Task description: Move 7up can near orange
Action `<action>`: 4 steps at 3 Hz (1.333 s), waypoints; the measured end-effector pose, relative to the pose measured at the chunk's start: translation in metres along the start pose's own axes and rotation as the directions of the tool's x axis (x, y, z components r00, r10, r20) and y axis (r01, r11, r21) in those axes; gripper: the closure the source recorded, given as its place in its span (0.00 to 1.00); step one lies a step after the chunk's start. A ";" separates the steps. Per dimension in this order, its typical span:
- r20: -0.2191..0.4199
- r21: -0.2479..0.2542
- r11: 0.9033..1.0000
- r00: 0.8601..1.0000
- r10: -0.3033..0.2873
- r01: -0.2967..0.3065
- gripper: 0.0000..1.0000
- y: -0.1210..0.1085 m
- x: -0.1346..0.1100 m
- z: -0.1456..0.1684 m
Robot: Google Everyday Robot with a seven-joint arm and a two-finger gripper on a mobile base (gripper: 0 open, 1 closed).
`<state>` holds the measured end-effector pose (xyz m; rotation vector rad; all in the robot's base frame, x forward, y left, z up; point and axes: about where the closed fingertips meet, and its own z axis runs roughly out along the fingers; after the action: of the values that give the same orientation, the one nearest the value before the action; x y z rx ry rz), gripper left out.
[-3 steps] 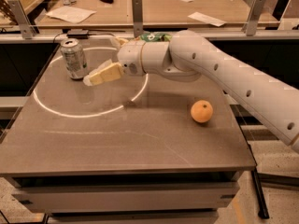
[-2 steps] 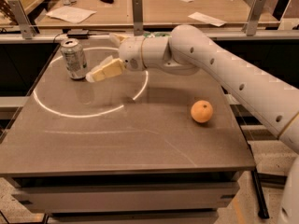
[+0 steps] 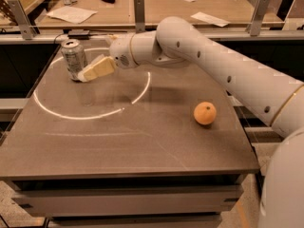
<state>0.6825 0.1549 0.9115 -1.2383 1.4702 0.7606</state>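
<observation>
Silvery-grey metal 7up can (image 3: 73, 57) stands upright at the far left of the grey surface (image 3: 142, 146), well apart from the round bright orange (image 3: 204, 113), while the white arm's gripper (image 3: 89, 70) reaches against it, fingers apart, apparently readying a grasp.

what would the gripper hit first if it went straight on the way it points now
Most likely the can. The gripper points left at its lower half from right beside it. Depth is unclear, so they may already be touching.

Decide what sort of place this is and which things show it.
Probably a robotics lab or office: a white robot arm reaches over a grey table, its end effector beside the 7up can, with paper-strewn desks behind.
</observation>
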 end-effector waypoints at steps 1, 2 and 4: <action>-0.006 0.025 0.998 0.998 0.059 -0.058 0.00 0.000 0.002 0.018; 0.012 0.042 0.995 0.996 0.085 -0.085 0.00 -0.004 0.005 0.037; 0.019 0.003 0.998 0.998 0.058 -0.058 0.00 -0.012 -0.001 0.077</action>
<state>0.7171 0.2221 0.8926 -1.1874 1.4969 0.8063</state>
